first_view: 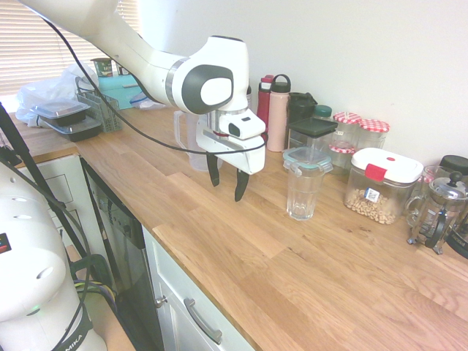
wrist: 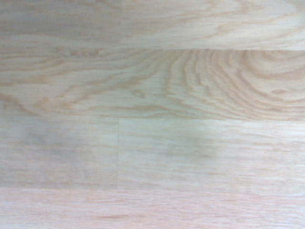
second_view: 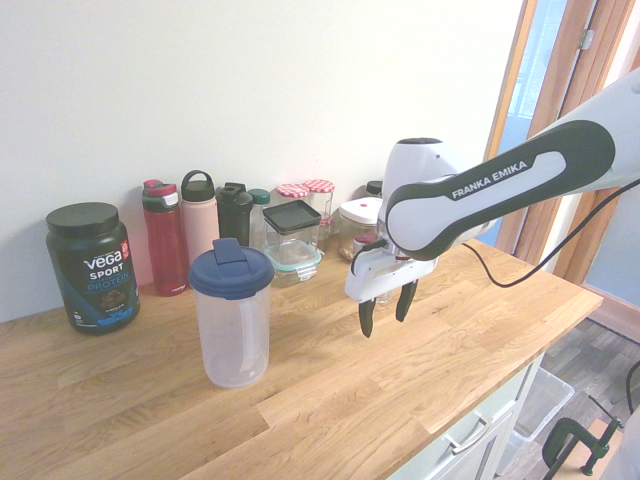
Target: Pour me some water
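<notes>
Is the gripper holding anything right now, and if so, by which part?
Nothing is held: the gripper is open above the countertop, with no object between its fingers.

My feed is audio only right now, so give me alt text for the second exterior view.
The gripper, open and empty, hangs over the wooden counter. Nearer the camera stands a clear pitcher with a blue lid. Bottles, jars and a black protein tub line the wall behind.
</notes>
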`<act>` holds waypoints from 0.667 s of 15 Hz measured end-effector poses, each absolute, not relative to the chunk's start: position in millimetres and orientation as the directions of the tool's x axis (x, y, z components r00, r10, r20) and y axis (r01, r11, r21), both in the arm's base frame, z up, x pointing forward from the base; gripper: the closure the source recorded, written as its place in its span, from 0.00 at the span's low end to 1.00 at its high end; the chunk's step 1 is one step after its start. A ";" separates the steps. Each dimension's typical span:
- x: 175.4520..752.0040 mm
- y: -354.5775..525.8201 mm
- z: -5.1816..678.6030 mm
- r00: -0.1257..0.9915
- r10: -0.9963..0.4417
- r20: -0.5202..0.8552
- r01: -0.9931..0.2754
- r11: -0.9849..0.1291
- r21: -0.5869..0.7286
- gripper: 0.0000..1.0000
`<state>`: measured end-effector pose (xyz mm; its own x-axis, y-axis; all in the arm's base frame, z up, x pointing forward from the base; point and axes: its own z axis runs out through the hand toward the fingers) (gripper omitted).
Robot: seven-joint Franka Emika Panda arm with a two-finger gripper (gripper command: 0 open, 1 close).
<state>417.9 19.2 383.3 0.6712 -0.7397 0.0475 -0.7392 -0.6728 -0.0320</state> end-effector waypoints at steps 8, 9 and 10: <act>401.2 72.3 424.0 0.596 -0.798 0.084 -0.796 -0.602 -0.070 0.00; 391.6 94.1 435.9 0.579 -0.808 0.111 -0.805 -0.588 -0.082 0.00; 381.5 117.5 444.0 0.567 -0.813 0.132 -0.809 -0.580 -0.095 0.00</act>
<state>381.5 117.5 444.0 0.5671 -0.8129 0.1324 -0.8092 -0.5799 -0.0946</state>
